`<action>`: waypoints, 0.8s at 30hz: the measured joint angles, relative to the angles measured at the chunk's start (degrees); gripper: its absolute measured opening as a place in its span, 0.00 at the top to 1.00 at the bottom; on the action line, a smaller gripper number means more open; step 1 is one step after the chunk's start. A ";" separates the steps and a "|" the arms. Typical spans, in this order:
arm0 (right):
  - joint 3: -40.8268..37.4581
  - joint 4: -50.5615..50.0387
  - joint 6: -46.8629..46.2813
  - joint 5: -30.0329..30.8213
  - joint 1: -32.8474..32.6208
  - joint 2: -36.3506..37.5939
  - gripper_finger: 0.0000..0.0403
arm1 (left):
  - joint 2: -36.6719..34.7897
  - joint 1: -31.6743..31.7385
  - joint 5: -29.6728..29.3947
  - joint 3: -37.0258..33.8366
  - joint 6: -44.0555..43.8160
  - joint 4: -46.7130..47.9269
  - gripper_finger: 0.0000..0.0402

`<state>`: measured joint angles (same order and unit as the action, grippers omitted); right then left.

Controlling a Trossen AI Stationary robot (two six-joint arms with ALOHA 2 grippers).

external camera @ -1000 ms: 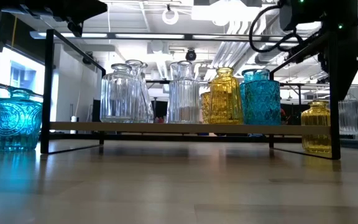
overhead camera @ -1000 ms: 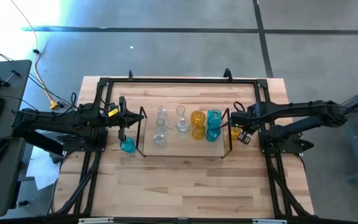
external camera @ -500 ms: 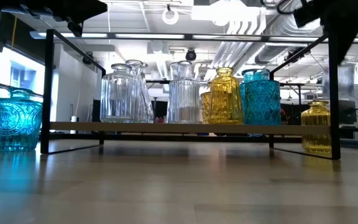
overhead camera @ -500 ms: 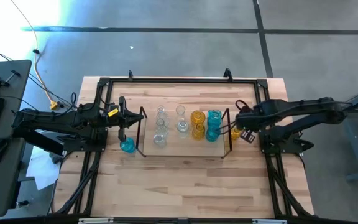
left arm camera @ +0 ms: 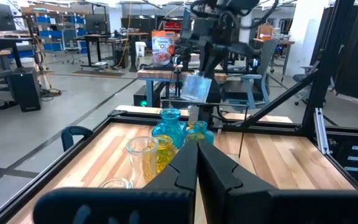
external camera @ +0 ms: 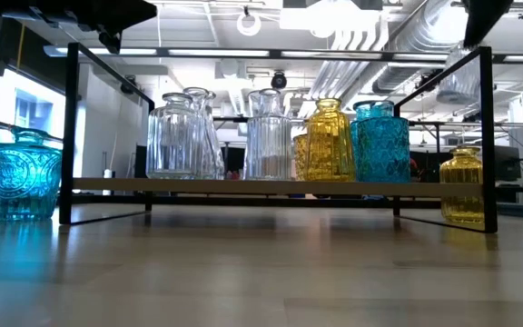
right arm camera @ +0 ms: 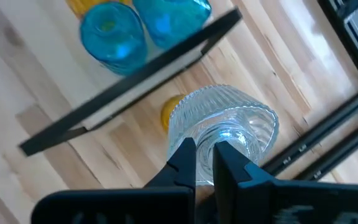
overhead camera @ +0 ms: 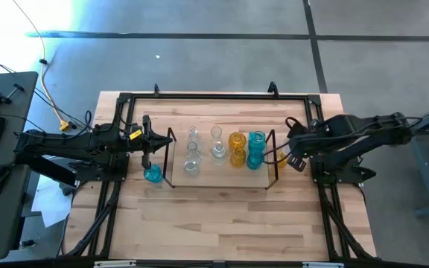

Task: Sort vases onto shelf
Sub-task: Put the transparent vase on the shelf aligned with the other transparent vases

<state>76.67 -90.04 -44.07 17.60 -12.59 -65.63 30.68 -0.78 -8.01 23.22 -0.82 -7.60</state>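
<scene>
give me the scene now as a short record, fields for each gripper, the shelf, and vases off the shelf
right gripper: shut on clear ribbed vase, held in the air past the shelf's right end
left gripper: shut, empty, at the shelf's left end
shelf: clear, amber and turquoise vases in a row
off shelf: turquoise vase on the table at the left end, amber vase at the right end

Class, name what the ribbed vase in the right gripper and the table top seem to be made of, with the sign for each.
Ribbed vase: apparently clear glass, glossy; the wood shows through its fluted wall.
Table top: seemingly pale wood, matte; butted planks with grain lines.
</scene>
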 joint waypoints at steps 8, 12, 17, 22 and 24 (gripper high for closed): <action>6.08 -0.02 0.97 2.33 -4.24 0.00 0.99 | 0.00 0.00 -0.02 0.01 0.00 0.02 1.00; 9.56 -0.04 2.23 4.67 -6.27 -0.10 0.99 | 0.00 0.00 -0.02 0.02 0.00 0.03 1.00; 14.56 -0.08 7.45 8.15 -7.85 -2.53 0.99 | 0.00 0.00 -0.02 0.01 0.00 0.03 1.00; 19.45 1.36 18.57 8.96 -7.84 -9.51 0.99 | 0.00 0.00 -0.02 0.00 0.02 0.03 1.00; 21.80 3.01 25.00 8.63 -7.84 -13.51 0.99 | 0.00 0.00 -0.02 0.00 0.02 0.03 1.00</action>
<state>98.47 -87.03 -19.07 26.23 -20.43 -79.14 30.68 -0.78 -8.03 23.22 -0.80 -7.57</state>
